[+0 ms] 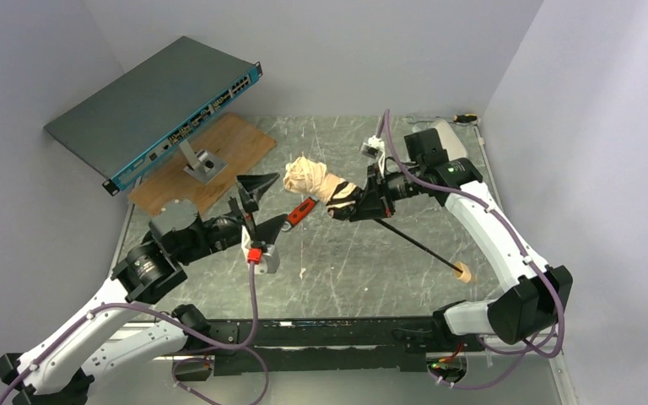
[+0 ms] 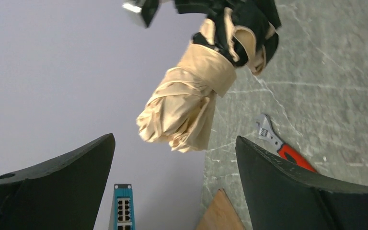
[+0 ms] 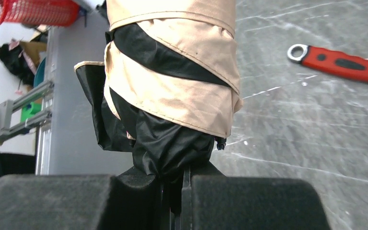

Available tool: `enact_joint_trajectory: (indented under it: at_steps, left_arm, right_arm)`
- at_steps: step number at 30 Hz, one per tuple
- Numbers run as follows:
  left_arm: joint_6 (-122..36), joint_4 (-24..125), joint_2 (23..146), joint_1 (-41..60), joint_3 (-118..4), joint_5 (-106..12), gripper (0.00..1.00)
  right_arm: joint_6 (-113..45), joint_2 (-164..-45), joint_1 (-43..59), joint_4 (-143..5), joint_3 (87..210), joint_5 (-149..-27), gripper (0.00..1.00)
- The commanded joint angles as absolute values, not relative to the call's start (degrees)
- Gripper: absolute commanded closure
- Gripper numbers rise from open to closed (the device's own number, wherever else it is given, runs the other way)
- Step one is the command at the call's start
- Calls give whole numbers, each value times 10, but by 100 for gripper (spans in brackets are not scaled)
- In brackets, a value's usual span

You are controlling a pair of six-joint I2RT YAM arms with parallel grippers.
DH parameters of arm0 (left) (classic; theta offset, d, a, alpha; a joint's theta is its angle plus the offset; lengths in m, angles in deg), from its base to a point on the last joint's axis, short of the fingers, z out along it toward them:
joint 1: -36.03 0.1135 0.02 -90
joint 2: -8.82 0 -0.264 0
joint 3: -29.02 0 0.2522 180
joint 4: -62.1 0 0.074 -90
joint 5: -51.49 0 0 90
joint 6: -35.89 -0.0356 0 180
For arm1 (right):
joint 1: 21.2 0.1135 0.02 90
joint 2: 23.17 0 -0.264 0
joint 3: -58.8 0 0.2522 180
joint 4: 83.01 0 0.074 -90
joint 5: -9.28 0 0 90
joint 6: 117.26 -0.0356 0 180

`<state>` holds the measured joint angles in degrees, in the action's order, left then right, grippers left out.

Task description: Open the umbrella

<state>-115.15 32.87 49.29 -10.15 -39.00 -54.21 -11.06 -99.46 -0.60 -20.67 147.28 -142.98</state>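
Note:
The umbrella (image 1: 316,181) is folded, cream-tan outside with black lining, and held above the table at mid view. Its thin black shaft (image 1: 418,243) runs down right to the small cream knob handle (image 1: 463,272) near the table. My right gripper (image 1: 363,201) is shut on the black lower end of the canopy (image 3: 172,143), where the shaft enters. My left gripper (image 1: 249,196) is open and empty, left of the umbrella's bunched tip (image 2: 179,115), not touching it; its fingers (image 2: 287,182) stand wide apart.
A red-handled wrench (image 1: 302,211) lies on the table under the umbrella, also seen in the right wrist view (image 3: 338,62). A network switch (image 1: 156,105) on a stand sits on a wooden board (image 1: 219,156) at the back left. Walls enclose the sides.

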Motion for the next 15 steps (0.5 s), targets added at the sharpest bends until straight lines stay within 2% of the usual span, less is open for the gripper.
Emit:
enact_joint_trajectory:
  at_steps: [1,4,7,10,13,15]
  left_arm:
    - [-1285,276,509,-99,-378,-605,0]
    - [-1273,249,539,-105,-424,-612,0]
    - [-1113,160,592,-105,-541,-644,0]
    - [-953,95,640,-101,-639,-720,0]
    - [-786,110,664,-66,-673,-771,0]
    - [-711,120,682,-27,-686,-789,0]
  right_arm:
    - [-42,-988,39,-162,1492,-1466,100]
    - [-35,-970,79,-196,1484,-1346,100]
    - [-13,-926,85,-270,1450,-1220,100]
    - [72,-870,98,-350,1407,-1069,100]
    - [208,-806,111,-454,1333,-954,100]
    - [301,-764,115,-523,1278,-931,100]
